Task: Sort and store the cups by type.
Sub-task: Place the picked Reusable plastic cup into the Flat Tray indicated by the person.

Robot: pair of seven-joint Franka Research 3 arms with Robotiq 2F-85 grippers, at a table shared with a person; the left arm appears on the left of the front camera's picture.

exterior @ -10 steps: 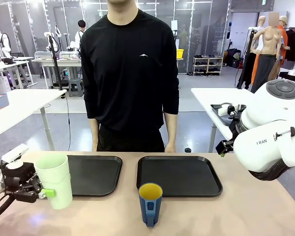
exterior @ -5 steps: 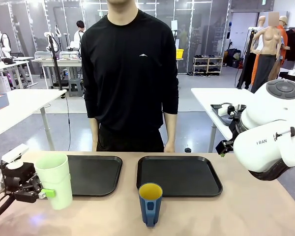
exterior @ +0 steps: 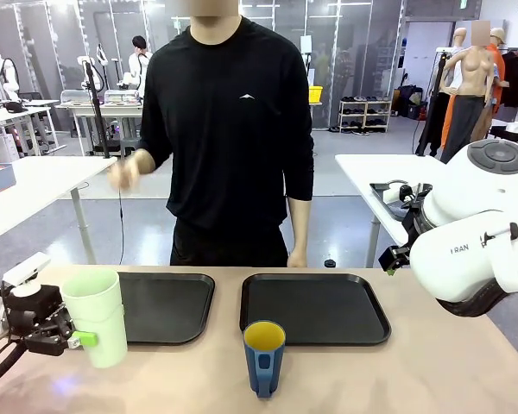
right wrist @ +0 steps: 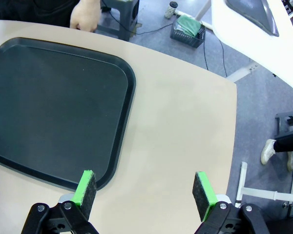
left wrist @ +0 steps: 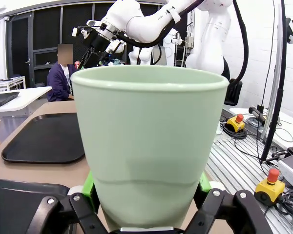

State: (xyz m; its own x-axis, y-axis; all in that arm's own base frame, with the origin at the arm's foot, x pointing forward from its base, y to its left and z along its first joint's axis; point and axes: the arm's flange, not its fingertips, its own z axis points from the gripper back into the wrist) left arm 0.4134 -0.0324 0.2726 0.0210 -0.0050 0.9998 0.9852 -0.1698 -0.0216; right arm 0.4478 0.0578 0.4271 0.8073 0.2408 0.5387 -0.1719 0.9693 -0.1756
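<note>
The person's hand (exterior: 123,172) has lifted; neither cup has moved, so sorting waits. The left end effector (left wrist: 145,195) grips the mint tumbler (exterior: 97,317) just left of the left tray (exterior: 166,306); the blue mug (exterior: 264,355) stands right of it. The right end effector (right wrist: 145,192) is wide.

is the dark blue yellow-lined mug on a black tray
No, the dark blue mug stands on the tan tabletop, off both black trays.

The right arm (exterior: 475,246) is cased in rounded white shells, capped in grey; the right gripper (right wrist: 145,187) is finished black, padded in green.
</note>
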